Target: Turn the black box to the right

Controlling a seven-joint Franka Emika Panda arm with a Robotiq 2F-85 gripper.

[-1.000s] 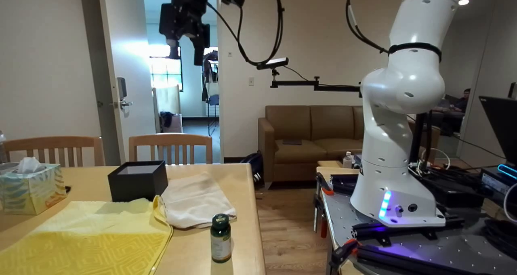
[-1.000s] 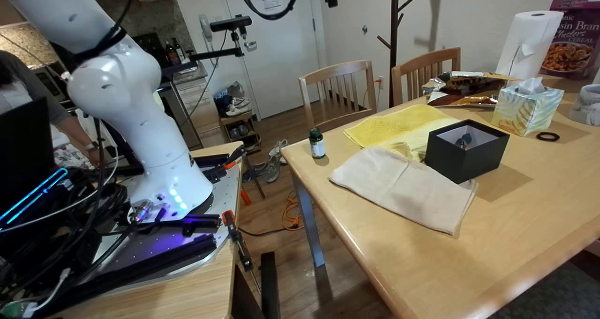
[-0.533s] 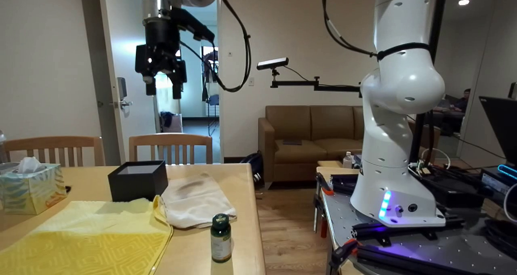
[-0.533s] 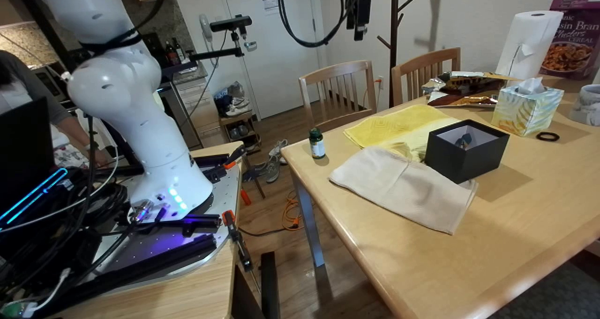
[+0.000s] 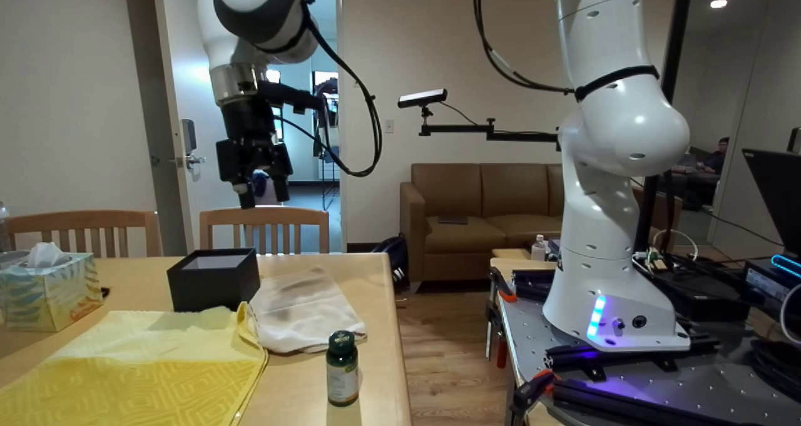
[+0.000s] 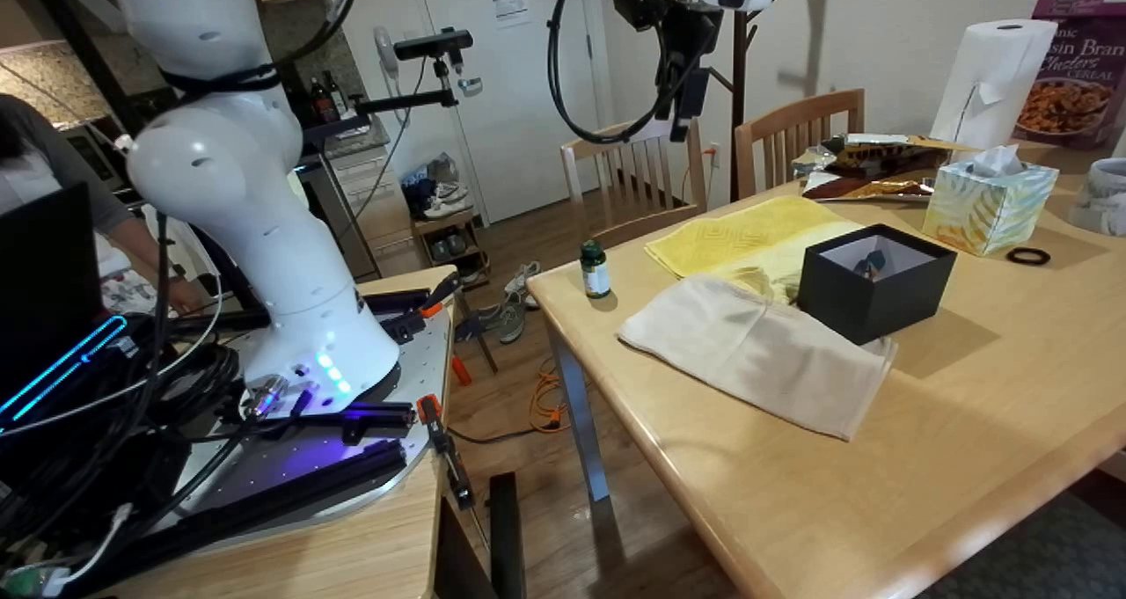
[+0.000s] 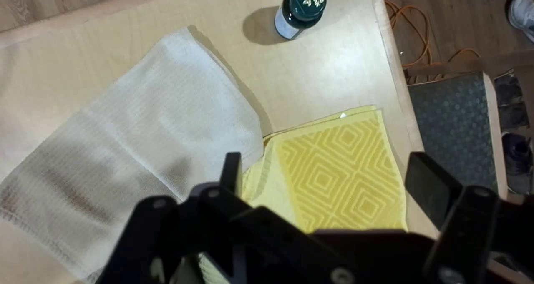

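Where the black box [image 6: 866,307] gapes, a dark object [image 6: 871,266] lies inside.

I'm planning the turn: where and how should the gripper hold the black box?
Probably by the upper rim of the black box, from above, the open gripper straddling one wall: the box stands upright, open-topped, with thin-looking walls. I'd favor a wall away from the white cloth and yellow towel, which lie close by.

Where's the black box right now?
In an exterior view, the black box stands on the table, right of the picture's centre, between the tissue box and the white cloth.
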